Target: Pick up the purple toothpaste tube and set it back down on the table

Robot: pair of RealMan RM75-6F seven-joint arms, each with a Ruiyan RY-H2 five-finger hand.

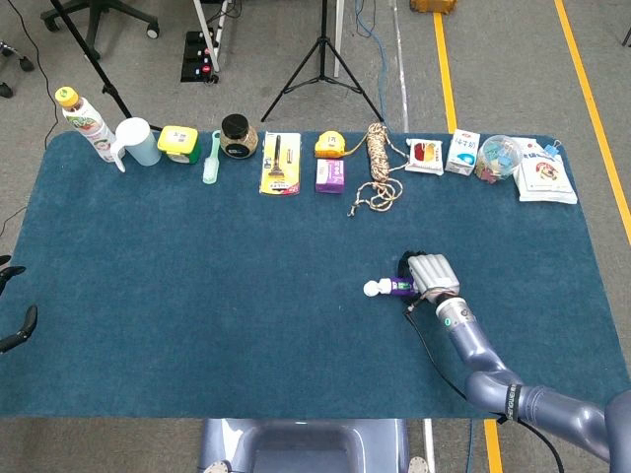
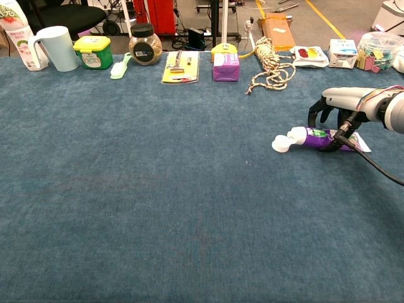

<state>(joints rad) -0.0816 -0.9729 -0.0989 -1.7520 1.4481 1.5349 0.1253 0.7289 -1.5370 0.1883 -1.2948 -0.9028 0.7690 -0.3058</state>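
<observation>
The purple toothpaste tube [image 1: 394, 287] [image 2: 315, 137] lies on its side right of the table's middle, its white flip cap [image 2: 281, 144] pointing left. My right hand [image 1: 433, 274] [image 2: 341, 104] arches over the tube's rear half, fingers curled down on the far side and the dark thumb on the near side, gripping it. The tube sits at or barely above the cloth; its tail end pokes out to the right of the hand. Only dark fingertips of my left hand [image 1: 16, 330] show at the left edge of the head view, spread apart and holding nothing.
A row of items lines the far edge: bottle [image 1: 84, 122], mug [image 1: 136, 142], green tub [image 1: 177, 143], jar [image 1: 237, 136], razor card [image 1: 280, 164], purple box [image 1: 330, 175], rope coil [image 1: 377, 168], packets and a clip tub [image 1: 500, 156]. A cable [image 2: 379, 167] trails from the right wrist.
</observation>
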